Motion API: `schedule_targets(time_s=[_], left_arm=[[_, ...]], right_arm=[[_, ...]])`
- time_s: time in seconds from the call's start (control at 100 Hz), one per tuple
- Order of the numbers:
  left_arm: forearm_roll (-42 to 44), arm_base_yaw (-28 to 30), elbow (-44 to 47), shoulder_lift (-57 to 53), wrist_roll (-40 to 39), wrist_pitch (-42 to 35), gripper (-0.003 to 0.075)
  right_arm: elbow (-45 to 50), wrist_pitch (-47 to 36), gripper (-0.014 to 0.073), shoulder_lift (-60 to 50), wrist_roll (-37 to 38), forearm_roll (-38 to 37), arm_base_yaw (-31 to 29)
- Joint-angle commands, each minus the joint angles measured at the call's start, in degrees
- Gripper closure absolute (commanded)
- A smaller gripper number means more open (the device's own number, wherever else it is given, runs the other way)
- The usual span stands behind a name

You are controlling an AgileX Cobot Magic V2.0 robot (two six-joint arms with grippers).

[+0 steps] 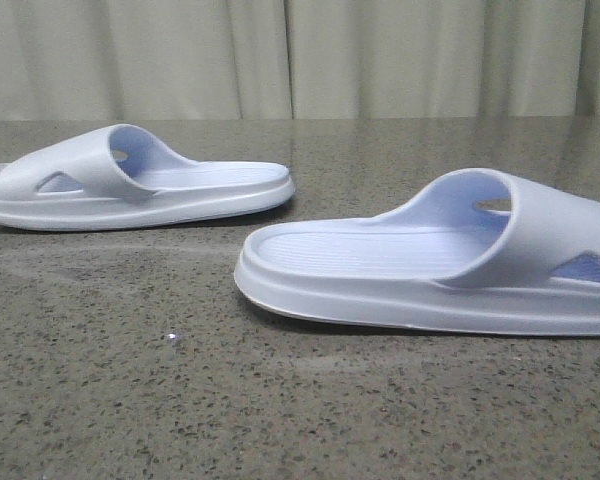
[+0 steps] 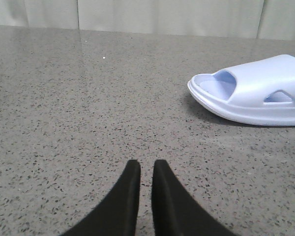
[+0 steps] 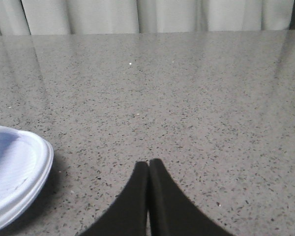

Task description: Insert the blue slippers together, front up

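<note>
Nearest you in the front view is bare speckled stone table [image 1: 180, 420], and just past it the right-hand slipper [image 1: 450, 270] lies flat on its sole, strap towards the right edge and open heel end pointing left. Farther back and to the left sits the other slipper [image 1: 130, 185], also sole down, strap at the left and long end pointing right, so the pair lie well apart and not yet nested. Your left gripper [image 2: 142, 169] hangs low over the table with its jaws nearly pressed together, only a thin slit between them, holding nothing; one slipper [image 2: 255, 91] lies off to the side of it. Your right gripper [image 3: 148, 167] has its jaws pressed together, also empty, with a slipper's rounded end [image 3: 14, 172] near it. Judging from this, nothing of the task is done: both slippers remain to be picked up, tipped front up and slotted together
</note>
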Motion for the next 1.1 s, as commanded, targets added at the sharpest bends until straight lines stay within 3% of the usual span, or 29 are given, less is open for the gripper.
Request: schedule_targets(time_s=[0.0, 1.089], left_arm=[[-0.4, 0.2, 0.4, 0.5, -0.6, -3.8, 0.0705], [-0.3, 0.2, 0.4, 0.5, -0.6, -8.5, 0.0705]], right_arm=[[1.1, -4.6, 0.0693, 0.5, -0.1, -0.7, 0.0], [1.1, -8.0, 0.0693, 0.5, -0.1, -0.2, 0.0]])
